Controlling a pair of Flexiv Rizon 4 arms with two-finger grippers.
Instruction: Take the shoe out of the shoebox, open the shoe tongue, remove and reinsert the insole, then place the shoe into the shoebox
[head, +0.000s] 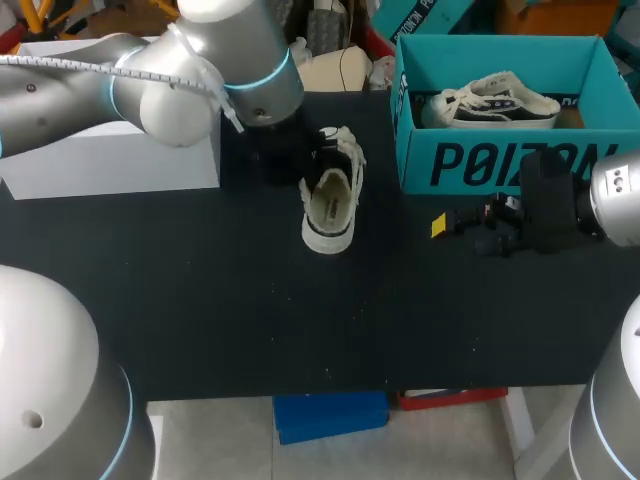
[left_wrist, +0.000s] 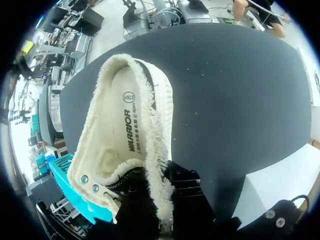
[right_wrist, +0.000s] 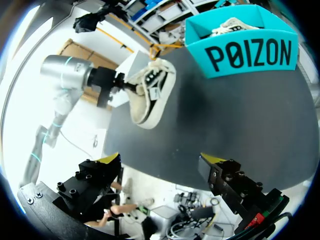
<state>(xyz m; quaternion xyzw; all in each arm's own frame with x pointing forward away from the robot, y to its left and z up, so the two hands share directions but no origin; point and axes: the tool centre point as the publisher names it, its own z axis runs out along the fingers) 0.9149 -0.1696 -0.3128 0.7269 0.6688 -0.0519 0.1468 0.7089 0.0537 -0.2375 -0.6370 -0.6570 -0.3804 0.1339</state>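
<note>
Shoe (head: 330, 200) is tilted at mid-table (head: 250, 300), left of the teal shoebox (head: 500, 165), its collar end grasped by the left gripper (right_wrist: 125, 86). Right gripper (right_wrist: 160, 160) hangs near the shoebox's front wall, fingers spread wide, nothing between them. A second shoe (head: 490, 102) lies inside the shoebox.

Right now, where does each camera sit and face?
Head view: above and behind, looking down on the black table; left arm and right arm show.
Left wrist view: left arm, facing the white fleece-lined sneaker in the left gripper.
Right wrist view: right arm, facing across the table past the open right gripper.
All share the sneaker and the teal cardboard shoebox.
</note>
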